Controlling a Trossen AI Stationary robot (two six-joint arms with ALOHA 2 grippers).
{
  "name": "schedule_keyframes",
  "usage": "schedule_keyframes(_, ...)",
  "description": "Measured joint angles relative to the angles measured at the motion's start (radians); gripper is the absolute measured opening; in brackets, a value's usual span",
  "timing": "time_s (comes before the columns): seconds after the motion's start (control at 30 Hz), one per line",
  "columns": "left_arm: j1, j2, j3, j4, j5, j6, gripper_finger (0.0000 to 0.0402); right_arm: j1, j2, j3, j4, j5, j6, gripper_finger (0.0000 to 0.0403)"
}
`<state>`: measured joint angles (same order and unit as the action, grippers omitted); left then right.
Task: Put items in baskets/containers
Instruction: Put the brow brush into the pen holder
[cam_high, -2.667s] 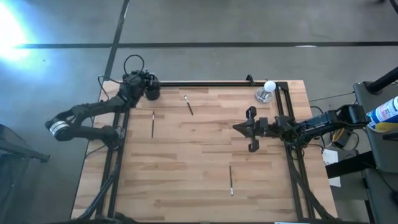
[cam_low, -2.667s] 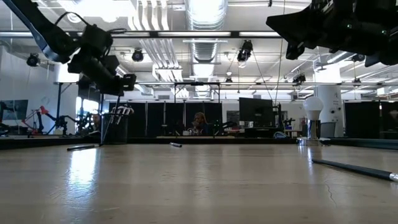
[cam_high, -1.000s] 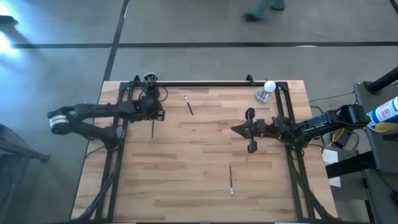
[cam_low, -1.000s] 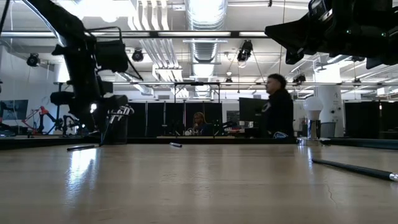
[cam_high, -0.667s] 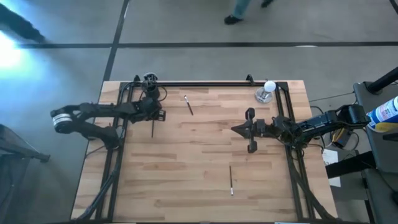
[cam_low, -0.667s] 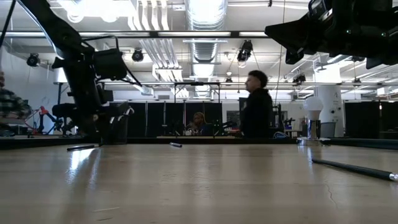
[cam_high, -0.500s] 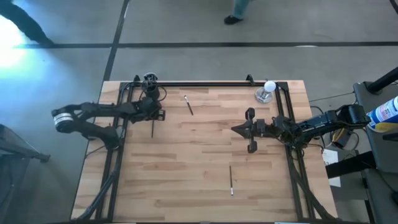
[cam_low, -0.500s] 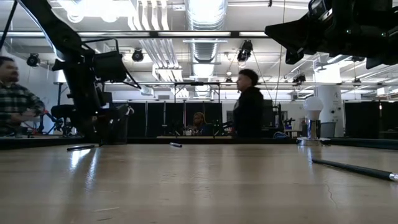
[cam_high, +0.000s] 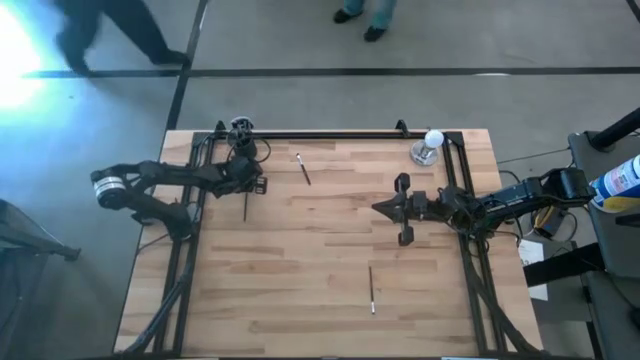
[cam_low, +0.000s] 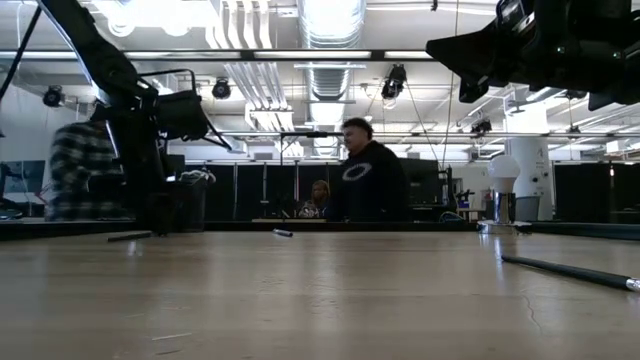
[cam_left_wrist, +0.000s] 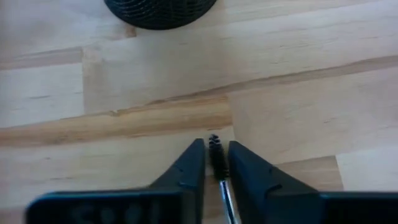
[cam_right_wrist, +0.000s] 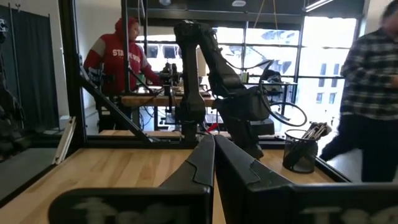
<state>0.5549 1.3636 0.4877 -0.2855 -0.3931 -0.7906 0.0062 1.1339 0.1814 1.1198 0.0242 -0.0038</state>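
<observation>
Cup part-filled, three sticks left out on the surface.
From above: left gripper (cam_high: 247, 186) over one stick (cam_high: 245, 205) beside the cup (cam_high: 240, 130); two more sticks (cam_high: 302, 168) (cam_high: 371, 289) lie apart. Left wrist: its fingers (cam_left_wrist: 189, 167) straddle the brush tip (cam_left_wrist: 216, 149), narrowing, grasp uncertain. Right wrist: right gripper (cam_right_wrist: 214, 155) clenched, empty.

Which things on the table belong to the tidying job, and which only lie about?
Job:
- black mesh cup
- brush under the left gripper
- brush near the cup
- brush at the near edge

Lying about:
- light bulb
- right gripper, idle
</observation>
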Motion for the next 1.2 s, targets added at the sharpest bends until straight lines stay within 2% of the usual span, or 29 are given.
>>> schedule_keyframes(0.13,0.002,-0.046,-0.004,-0.007,0.018,0.031,0.0009,0.0,0.0,0.0,0.0,0.0,0.0,0.0008)
schedule_keyframes(0.4,-0.003,-0.248,-0.004,-0.011,0.009,0.037,0.0001,0.0,0.0,0.0,0.0,0.001,0.0,0.0008)
schedule_keyframes(0.63,-0.039,-0.426,-0.003,0.022,-0.076,0.053,0.0,0.0,0.0,0.0,0.0,0.001,0.0,0.0008)
schedule_keyframes(0.87,-0.105,-0.466,-0.003,0.303,-0.104,0.165,0.0,0.0,0.0,0.0,0.0,0.001,-0.003,0.0008)
schedule_keyframes(1.2,-0.107,-0.35,-0.003,0.717,-0.098,0.434,0.0,0.0,0.0,0.0,0.0,0.001,-0.003,0.0008)
